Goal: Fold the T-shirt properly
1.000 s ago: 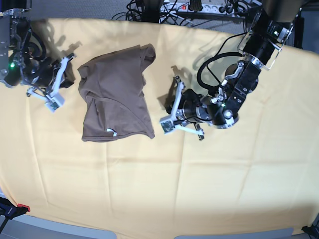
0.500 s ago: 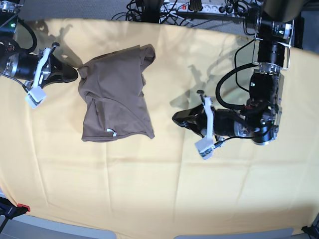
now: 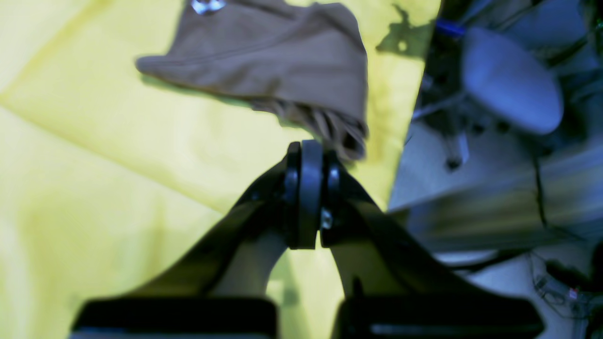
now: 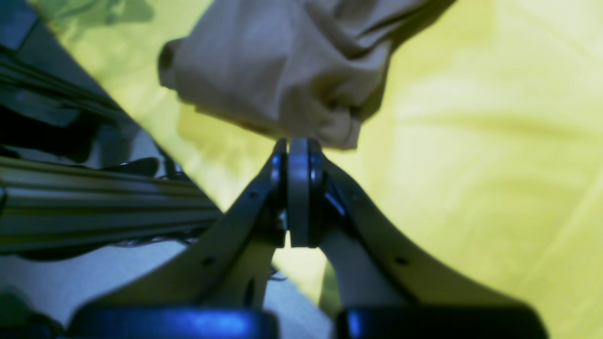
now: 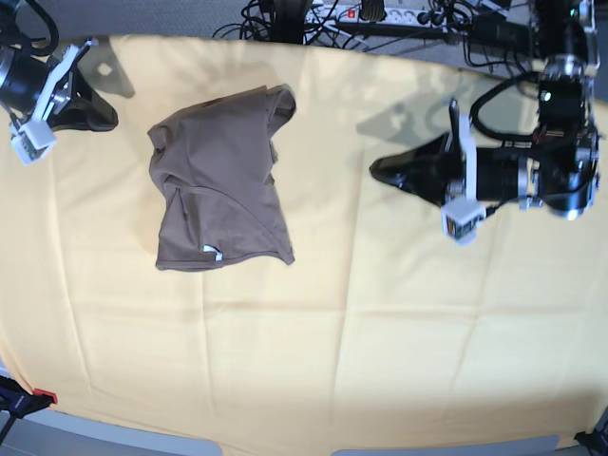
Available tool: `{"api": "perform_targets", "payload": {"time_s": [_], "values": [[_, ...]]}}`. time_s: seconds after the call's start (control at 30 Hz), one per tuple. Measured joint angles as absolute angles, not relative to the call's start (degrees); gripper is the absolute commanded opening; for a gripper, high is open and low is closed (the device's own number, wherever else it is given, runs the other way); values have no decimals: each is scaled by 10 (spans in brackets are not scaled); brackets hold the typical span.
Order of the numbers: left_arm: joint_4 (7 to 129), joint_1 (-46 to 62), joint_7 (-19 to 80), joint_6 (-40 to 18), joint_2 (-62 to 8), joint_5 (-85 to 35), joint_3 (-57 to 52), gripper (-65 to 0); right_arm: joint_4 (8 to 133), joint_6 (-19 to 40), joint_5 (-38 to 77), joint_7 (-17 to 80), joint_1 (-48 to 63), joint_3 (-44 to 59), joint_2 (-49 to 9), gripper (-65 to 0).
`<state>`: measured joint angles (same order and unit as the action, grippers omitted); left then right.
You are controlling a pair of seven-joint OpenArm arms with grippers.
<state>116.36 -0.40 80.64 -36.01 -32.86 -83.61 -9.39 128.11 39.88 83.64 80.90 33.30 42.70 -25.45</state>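
The taupe T-shirt (image 5: 220,180) lies folded into a rumpled, roughly rectangular bundle on the pale yellow cloth (image 5: 332,361), with a small white label showing near its front edge. My left gripper (image 5: 377,171) hovers to the right of it, well apart, shut with nothing held. My right gripper (image 5: 112,121) is at the far left corner, also shut and empty. In the left wrist view the T-shirt (image 3: 273,61) lies beyond the closed fingertips of the left gripper (image 3: 308,146). The right wrist view shows the T-shirt (image 4: 282,70) just past the closed right gripper (image 4: 299,141).
Cables and a power strip (image 5: 380,14) run along the table's far edge. A red-tipped clamp (image 5: 38,397) holds the cloth at the near left corner. Beyond the cloth's edge is a grey rounded object (image 3: 511,80).
Both arms have drawn back from the T-shirt: the left arm right and up, the right arm toward the far left corner. The T-shirt has not moved.
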Motion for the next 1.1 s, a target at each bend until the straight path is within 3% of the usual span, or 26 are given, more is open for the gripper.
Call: {"api": "perform_targets", "payload": {"time_s": [0.3, 0.63, 0.8, 0.93, 1.1], "values": [[1345, 230, 805, -347, -356, -841, -291, -650, 1338, 400, 839, 808, 497, 474, -207, -650], [1343, 480, 803, -335, -356, -836, -399, -650, 1338, 399, 839, 805, 660, 474, -137, -650], [1343, 599, 806, -379, -333, -781, -399, -650, 1321, 399, 841, 804, 731, 464, -135, -650], [1320, 641, 794, -381, -303, -792, -398, -650, 1255, 400, 843, 801, 736, 429, -139, -650], [1196, 640, 797, -395, -288, -786, -393, -650, 1119, 400, 840, 800, 687, 329, -138, -650]]}}
